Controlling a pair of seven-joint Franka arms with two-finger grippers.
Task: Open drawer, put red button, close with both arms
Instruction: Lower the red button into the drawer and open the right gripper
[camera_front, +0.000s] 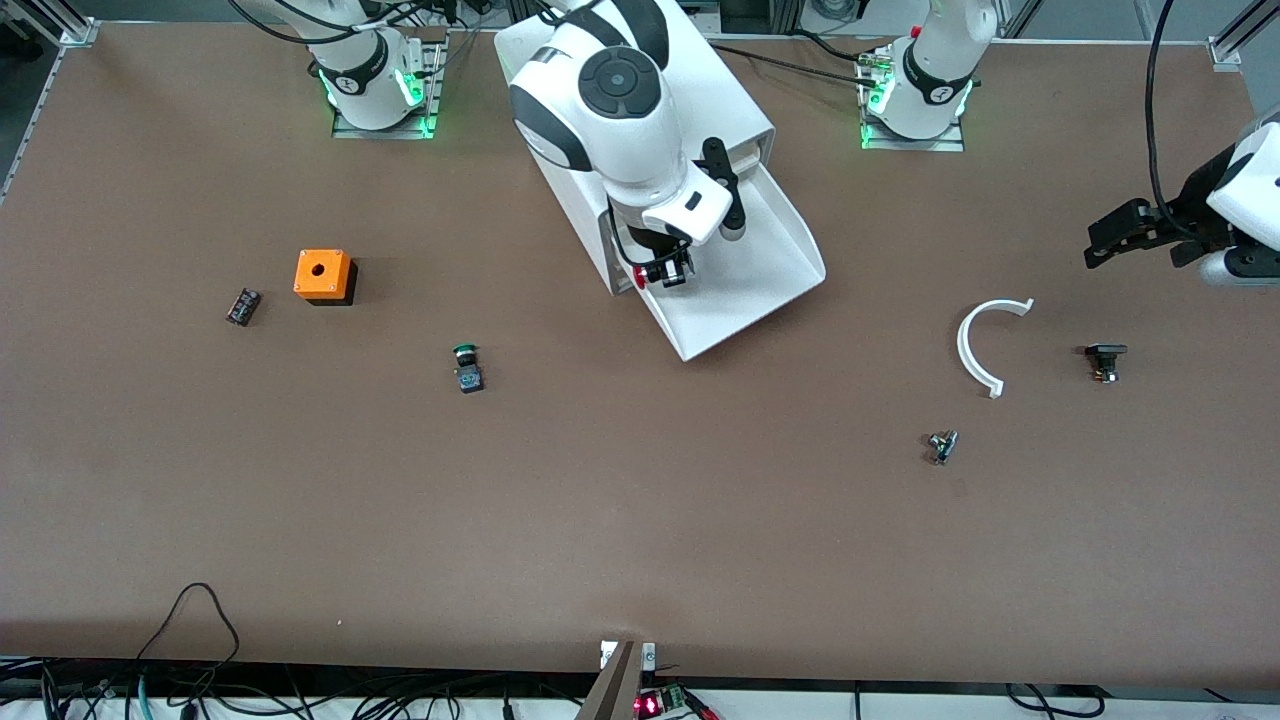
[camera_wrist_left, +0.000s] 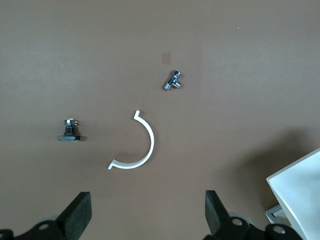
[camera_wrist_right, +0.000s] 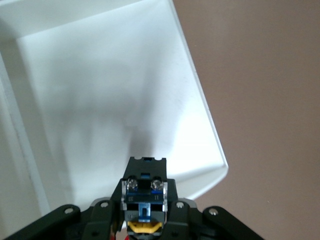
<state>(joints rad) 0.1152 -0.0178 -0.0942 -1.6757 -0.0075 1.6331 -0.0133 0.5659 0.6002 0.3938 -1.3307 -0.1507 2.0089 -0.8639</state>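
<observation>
Right end effector (camera_front: 668, 272) clamped, left (camera_front: 1120, 240) spread.

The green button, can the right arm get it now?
Probably not yet. The right gripper is shut on the red button over the open drawer, so it's busy. The green button lies in the open, nothing covering it.

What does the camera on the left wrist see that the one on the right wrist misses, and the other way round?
Only the left wrist view shows the white curved piece, a small metal fitting, a small black part and the left gripper, open over bare table. Only the right wrist view shows the right gripper shut on the red button over the drawer. Both show the brown table, and the left wrist view catches a corner of the drawer.
</observation>
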